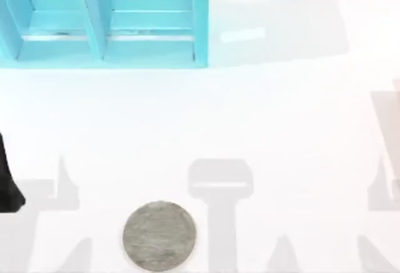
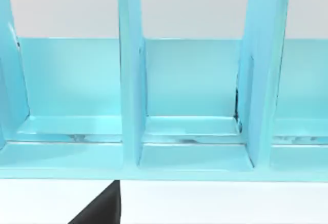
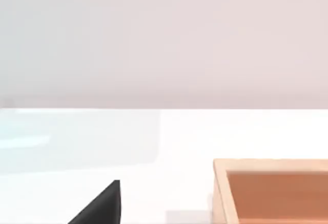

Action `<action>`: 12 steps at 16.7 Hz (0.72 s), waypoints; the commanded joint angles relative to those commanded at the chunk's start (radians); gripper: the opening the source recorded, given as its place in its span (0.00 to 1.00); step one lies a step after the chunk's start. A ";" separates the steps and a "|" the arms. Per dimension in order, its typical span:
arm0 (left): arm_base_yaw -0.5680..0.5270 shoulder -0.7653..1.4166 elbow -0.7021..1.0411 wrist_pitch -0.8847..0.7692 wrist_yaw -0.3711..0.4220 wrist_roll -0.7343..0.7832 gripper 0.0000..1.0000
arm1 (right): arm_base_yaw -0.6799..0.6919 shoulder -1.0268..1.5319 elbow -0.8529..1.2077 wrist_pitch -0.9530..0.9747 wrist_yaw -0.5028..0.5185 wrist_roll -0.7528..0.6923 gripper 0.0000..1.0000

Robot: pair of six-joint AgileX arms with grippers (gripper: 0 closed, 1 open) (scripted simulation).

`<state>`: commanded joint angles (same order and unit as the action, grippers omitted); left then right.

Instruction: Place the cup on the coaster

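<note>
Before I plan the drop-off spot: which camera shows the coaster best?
The top view: the coaster lies whole and unobstructed near the table's front edge. The left wrist view looks at a blue shelf, the right wrist view at a wooden box.

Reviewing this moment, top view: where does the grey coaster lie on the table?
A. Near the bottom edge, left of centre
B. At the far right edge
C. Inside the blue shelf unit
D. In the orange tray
A: the coaster lies flat on the white table near the bottom edge, well clear of the blue shelf unit at the upper left.
</note>
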<state>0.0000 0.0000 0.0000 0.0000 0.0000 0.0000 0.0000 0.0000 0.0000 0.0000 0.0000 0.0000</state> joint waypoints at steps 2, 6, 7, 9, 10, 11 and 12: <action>0.000 0.000 0.000 0.000 0.000 0.000 1.00 | 0.000 0.000 0.000 0.000 0.000 0.000 1.00; -0.005 0.101 0.101 -0.059 -0.011 0.103 1.00 | 0.000 0.000 0.000 0.000 0.000 0.000 1.00; -0.007 0.151 0.150 -0.087 -0.015 0.155 1.00 | 0.000 0.000 0.000 0.000 0.000 0.000 1.00; -0.011 0.276 0.270 -0.158 -0.023 0.290 1.00 | 0.000 0.000 0.000 0.000 0.000 0.000 1.00; -0.012 0.348 0.337 -0.200 -0.027 0.372 1.00 | 0.000 0.000 0.000 0.000 0.000 0.000 1.00; -0.011 0.426 0.406 -0.246 -0.031 0.461 1.00 | 0.000 0.000 0.000 0.000 0.000 0.000 1.00; -0.009 0.508 0.478 -0.296 -0.034 0.556 1.00 | 0.000 0.000 0.000 0.000 0.000 0.000 1.00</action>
<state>-0.0094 0.5081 0.4780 -0.2965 -0.0339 0.5559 0.0000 0.0000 0.0000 0.0000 0.0000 0.0000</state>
